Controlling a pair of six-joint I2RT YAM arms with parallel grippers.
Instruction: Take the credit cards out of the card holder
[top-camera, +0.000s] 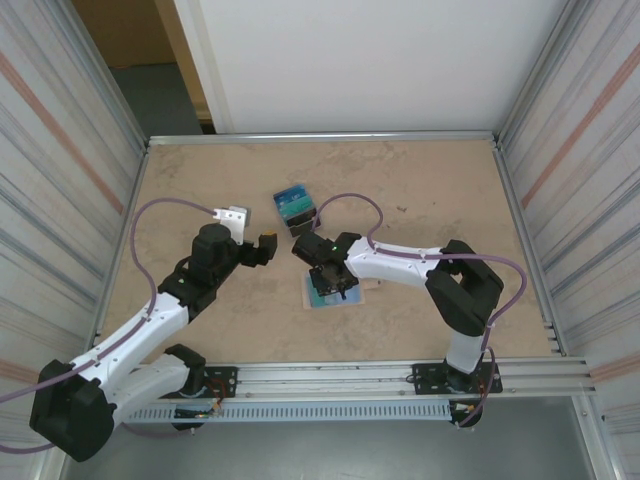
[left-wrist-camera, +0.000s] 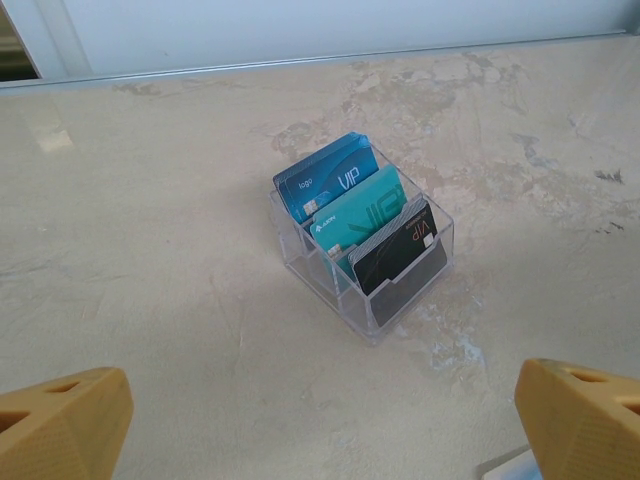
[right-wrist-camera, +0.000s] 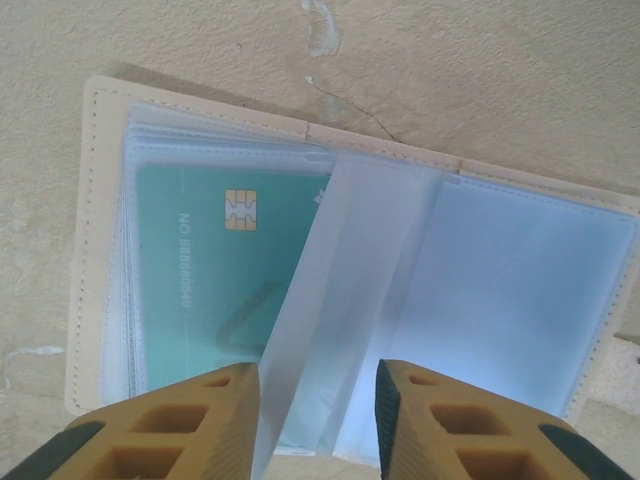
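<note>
As the card holder (right-wrist-camera: 520, 290) lies open, long axis crosswise, the released right end effector (right-wrist-camera: 318, 400) straddles a sleeve (right-wrist-camera: 340, 280).

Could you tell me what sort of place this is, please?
Probably a lab robot cell: a beige tabletop fenced by ribbed panels, with a left arm and a right arm bolted to a metal rail at its near edge.

Left pincer (left-wrist-camera: 320, 432) at full spread, forward-facing; right pincer (right-wrist-camera: 318, 420) downward, jaws narrowly apart, possibly slack.
</note>
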